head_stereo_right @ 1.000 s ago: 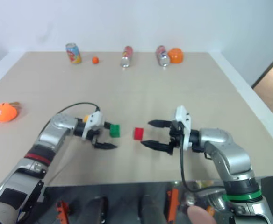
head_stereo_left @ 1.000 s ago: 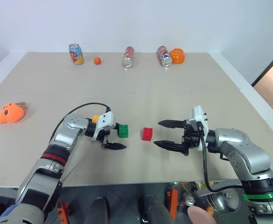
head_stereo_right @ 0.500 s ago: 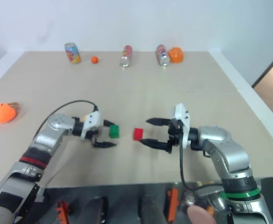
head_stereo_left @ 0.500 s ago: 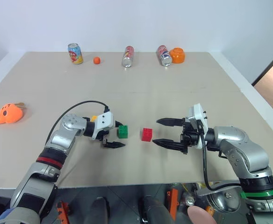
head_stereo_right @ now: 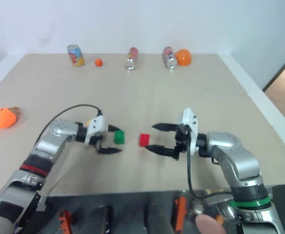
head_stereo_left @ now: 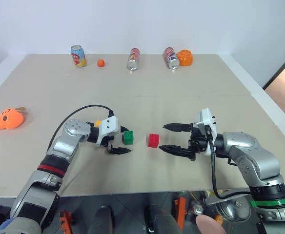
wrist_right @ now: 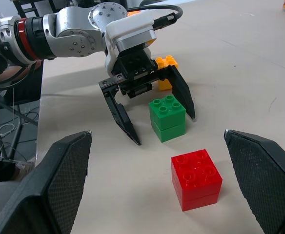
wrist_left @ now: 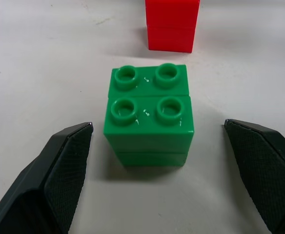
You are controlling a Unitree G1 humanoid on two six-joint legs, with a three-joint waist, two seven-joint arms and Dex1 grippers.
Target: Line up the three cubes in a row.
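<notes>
Fingers of left gripper: spread wide, flanking green cube without touching, apparently poised to nudge or grasp it. Right gripper: fingers apart, empty, facing red cube. Yellow cube: behind left gripper, near green cube. All three on bench, roughly in line. Cans at far edge: labels unreadable.
</notes>
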